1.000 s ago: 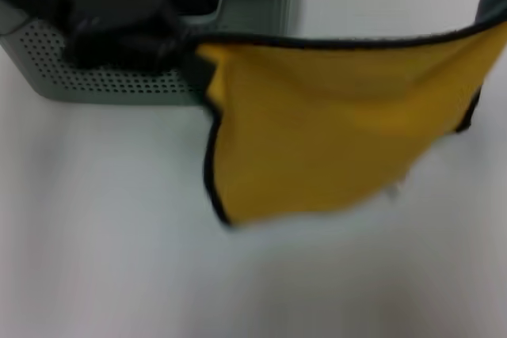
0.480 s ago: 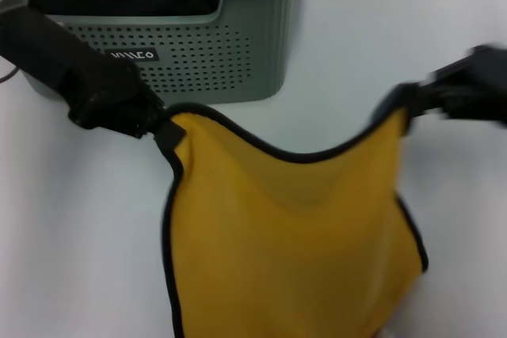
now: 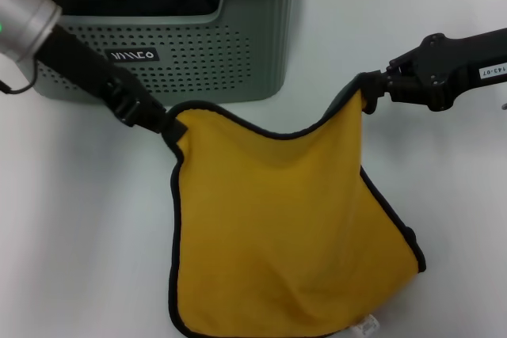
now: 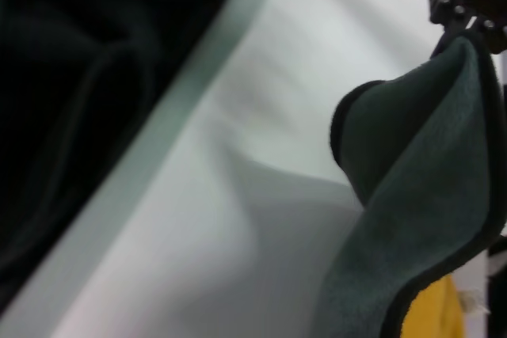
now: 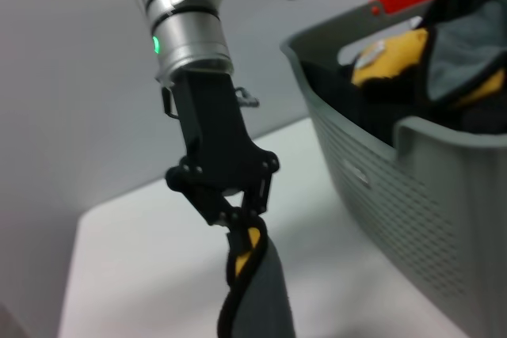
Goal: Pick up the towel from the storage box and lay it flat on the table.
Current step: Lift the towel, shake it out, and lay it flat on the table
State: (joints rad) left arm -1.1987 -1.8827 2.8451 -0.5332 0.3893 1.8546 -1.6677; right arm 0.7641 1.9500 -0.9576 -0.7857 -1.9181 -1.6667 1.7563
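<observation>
So towel [image 3: 277, 227] dropped lower since a second ago, out of storage box [image 3: 206, 53], sagging onto table [image 3: 79, 259]. Left gripper [image 3: 168, 126] and right gripper [image 3: 366, 93] each pinched top corner. Laying flat nearly there.

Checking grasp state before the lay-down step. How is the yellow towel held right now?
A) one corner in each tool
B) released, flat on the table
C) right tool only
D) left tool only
A: in the head view the left tool pinches one top corner of the towel and the right tool pinches the other, the top edge sagging between them in front of the storage box.
</observation>
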